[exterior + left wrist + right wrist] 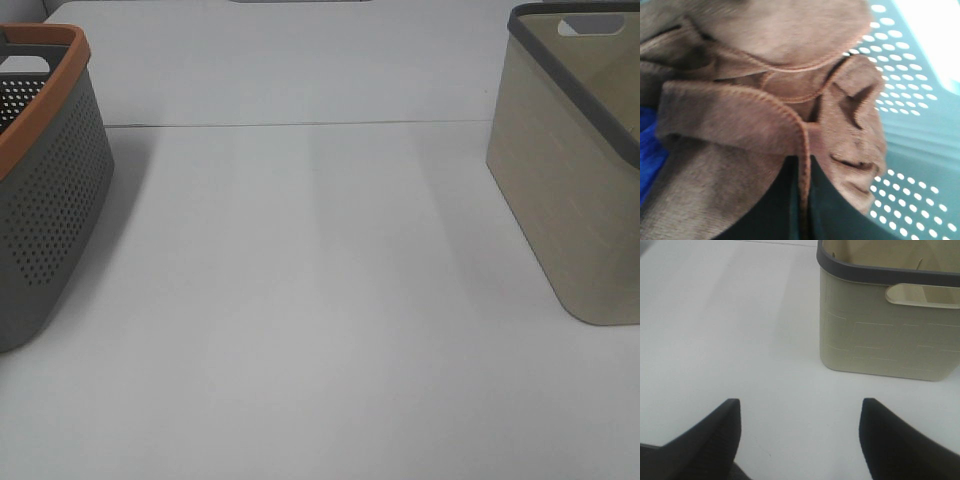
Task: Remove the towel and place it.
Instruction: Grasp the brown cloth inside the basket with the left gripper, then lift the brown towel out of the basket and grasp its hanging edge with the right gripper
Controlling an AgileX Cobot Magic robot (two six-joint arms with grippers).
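seen from high: at nine o'clock, the grey perforated basket (45,210) with its orange rim; at two o'clock, the beige basket (560,200); between them, the white table (300,320). no arm and no cloth to be seen from there.

found only through the left wrist view: the towel (765,135), bunched in loose folds inside the perforated basket, pressed against its holed wall, beside something blue (649,155) too cropped to name. most likely hidden from the high camera by lying below the rim.

held by the left gripper (804,167): closed almost to touching, with a fold of stitched hem nipped between the two dark fingers. probably taking an edge rather than the bulk, so as to let the cloth hang free once lifted.

as for the right gripper (800,405): spread wide, holding nothing, hovering over the table just short of the beige basket. likely parked out of the way, or waiting near a drop spot.

judged stage: grasp made, lift-out not yet done. next, by guess: rise straight up past the rim, lest a trailing corner snag.
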